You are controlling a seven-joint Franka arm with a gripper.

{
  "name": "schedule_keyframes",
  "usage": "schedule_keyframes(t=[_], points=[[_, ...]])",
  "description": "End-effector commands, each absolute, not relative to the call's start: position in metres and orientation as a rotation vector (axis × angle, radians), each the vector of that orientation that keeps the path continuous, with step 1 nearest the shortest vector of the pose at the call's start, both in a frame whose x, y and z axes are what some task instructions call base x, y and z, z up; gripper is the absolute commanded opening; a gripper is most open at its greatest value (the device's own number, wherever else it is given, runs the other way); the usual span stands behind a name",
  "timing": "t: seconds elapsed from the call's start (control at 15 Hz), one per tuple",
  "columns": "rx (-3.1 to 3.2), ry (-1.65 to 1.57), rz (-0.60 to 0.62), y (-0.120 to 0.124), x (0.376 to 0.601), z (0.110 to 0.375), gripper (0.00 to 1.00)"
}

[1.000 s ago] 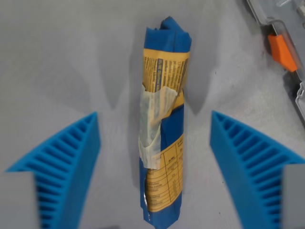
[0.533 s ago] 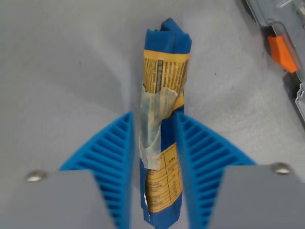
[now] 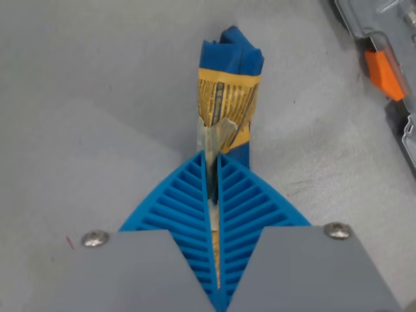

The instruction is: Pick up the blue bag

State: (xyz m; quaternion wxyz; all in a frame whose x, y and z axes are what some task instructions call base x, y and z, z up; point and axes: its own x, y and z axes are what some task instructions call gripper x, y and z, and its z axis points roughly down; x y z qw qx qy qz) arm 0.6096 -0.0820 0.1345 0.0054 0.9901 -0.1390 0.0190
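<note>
The blue bag point(image 3: 229, 91) is a rolled blue and yellow packet with printed text and a strip of clear tape, lying lengthwise on the grey table point(image 3: 91, 97). Its top end sticks out beyond my fingers; its lower half is hidden between them. My gripper point(image 3: 213, 162) is shut on the bag's middle, squeezing it thin. The two blue ribbed fingers point(image 3: 179, 201) almost meet, with only a sliver of the bag showing in the slit between them.
At the wrist view's upper right lies a grey plastic case point(image 3: 383, 26) with an orange latch point(image 3: 383, 73). Grey tabletop surrounds the bag on the wrist view's left and above.
The blue fingers have come together from wide apart onto the bag, pinching its middle flat. The bag's top end has shifted slightly.
</note>
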Motion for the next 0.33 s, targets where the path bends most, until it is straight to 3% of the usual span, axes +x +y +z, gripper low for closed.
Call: schedule_keyframes(t=[0.07,0.33], points=[[3.132,-0.467,0.111,-0.083,0.603,0.152,0.00],[3.129,-0.460,0.083,-0.083,0.604,0.172,0.00]])
